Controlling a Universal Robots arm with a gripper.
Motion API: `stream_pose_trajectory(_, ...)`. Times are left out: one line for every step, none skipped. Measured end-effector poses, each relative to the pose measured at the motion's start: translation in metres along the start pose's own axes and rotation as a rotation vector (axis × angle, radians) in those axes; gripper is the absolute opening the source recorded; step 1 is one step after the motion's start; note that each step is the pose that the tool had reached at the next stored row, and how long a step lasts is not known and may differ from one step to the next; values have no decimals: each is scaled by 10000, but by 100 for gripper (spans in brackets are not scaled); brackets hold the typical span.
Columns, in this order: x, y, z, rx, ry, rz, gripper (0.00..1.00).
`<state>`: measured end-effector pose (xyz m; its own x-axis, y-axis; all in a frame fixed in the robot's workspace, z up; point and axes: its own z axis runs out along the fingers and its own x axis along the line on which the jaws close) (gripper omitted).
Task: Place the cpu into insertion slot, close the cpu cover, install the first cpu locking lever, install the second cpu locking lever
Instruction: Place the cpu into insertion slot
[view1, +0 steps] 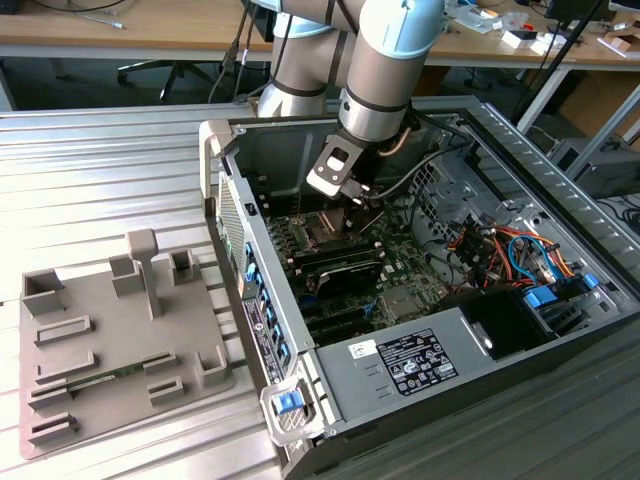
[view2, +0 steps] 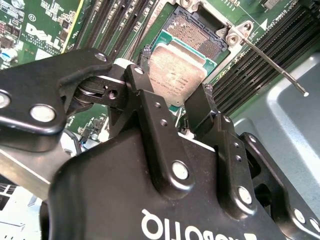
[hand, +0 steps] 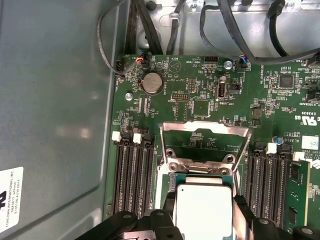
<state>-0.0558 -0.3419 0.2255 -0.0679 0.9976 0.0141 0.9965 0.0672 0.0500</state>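
Observation:
My gripper (view2: 170, 84) is shut on the cpu (view2: 176, 67), a flat silvery-grey square chip with a greenish rim, held by two opposite edges between the black fingers (view2: 145, 95). The chip hangs just short of the insertion slot (view2: 197, 36), a dark square socket with a metal rim in the green board. In the first wrist view the cpu (hand: 205, 217) overlaps the socket's near rim, and the cpu cover (hand: 205, 129) stands raised open behind it. A thin locking lever (view2: 272, 62) sticks out free beside the socket. In the exterior view the gripper (view1: 345, 195) is inside the computer case, above the insertion slot (view1: 322, 232).
Long black memory slots (hand: 131, 175) flank the socket on both sides. Black cables (hand: 150, 25) run along the case wall beyond the board. The grey case side (hand: 55, 110) rises close by. A grey fixture tray (view1: 110, 340) lies outside the case on the exterior view's left.

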Motion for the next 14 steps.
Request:
stream_pose_trajectory(0,0,0,0,-3,49,53)
stream_pose_trajectory(0,0,2,-2,-5,94,53)
stream_pose_trajectory(0,0,3,-3,-6,129,53)
stream_pose_trajectory(0,0,4,-3,-8,162,53)
stream_pose_trajectory(0,0,5,-3,-11,222,53)
stream_pose_trajectory(0,0,7,-3,-12,241,53)
stream_pose_trajectory(0,-1,9,-5,-11,243,53)
stream_pose_trajectory(0,-7,11,-5,-12,246,53)
stream_pose_trajectory(1,-17,14,-3,-13,242,53)
stream_pose_trajectory(1,-28,17,-4,-12,243,53)
stream_pose_trajectory(2,-36,20,-4,-13,242,53)
stream_pose_trajectory(3,-47,23,-4,-13,243,53)
stream_pose_trajectory(4,-49,29,-5,-10,244,53)
stream_pose_trajectory(3,-50,36,-5,-11,247,53)
